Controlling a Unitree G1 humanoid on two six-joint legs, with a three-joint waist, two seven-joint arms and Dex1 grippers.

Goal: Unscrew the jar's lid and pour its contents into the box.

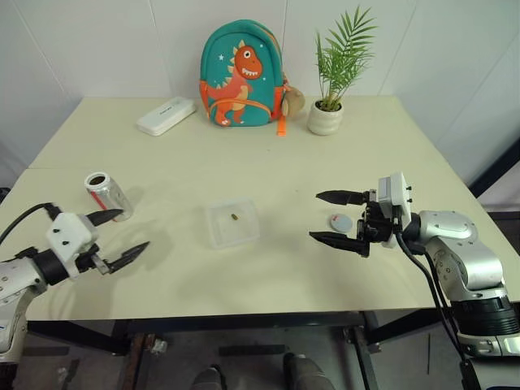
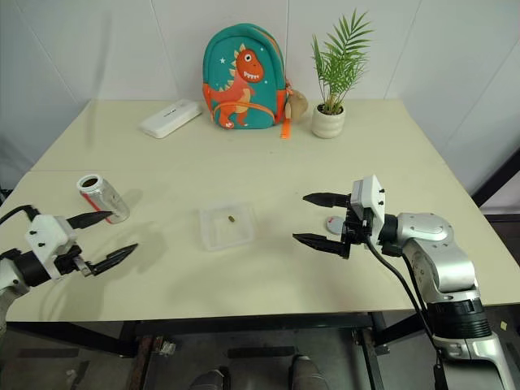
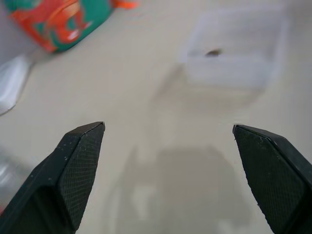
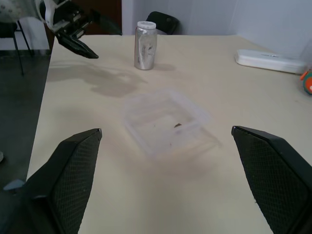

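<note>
Two grippers hang over the near half of the table point(image 1: 390, 146), each with its black fingers spread wide and nothing between them. The left gripper point(image 1: 126, 236) is close to the near left edge, the right gripper point(image 1: 331, 216) over the near right part, pointing across toward the other. Between them, well apart from both, sits the box point(image 1: 233, 223) on bare tabletop, with the contents point(image 1: 233, 217), a tiny brownish piece, lying inside it. The lid point(image 1: 340, 222) lies flat on the table just beside the right gripper, partly hidden behind its fingers. The jar point(image 1: 106, 193) stands upright with its dark mouth open, just beyond the left gripper. Open surface stretches past the box to the far edge, where a white case point(image 1: 166, 115), a dinosaur backpack point(image 1: 240, 75) and a potted plant point(image 1: 329, 110) stand in a row against the wall.
</note>
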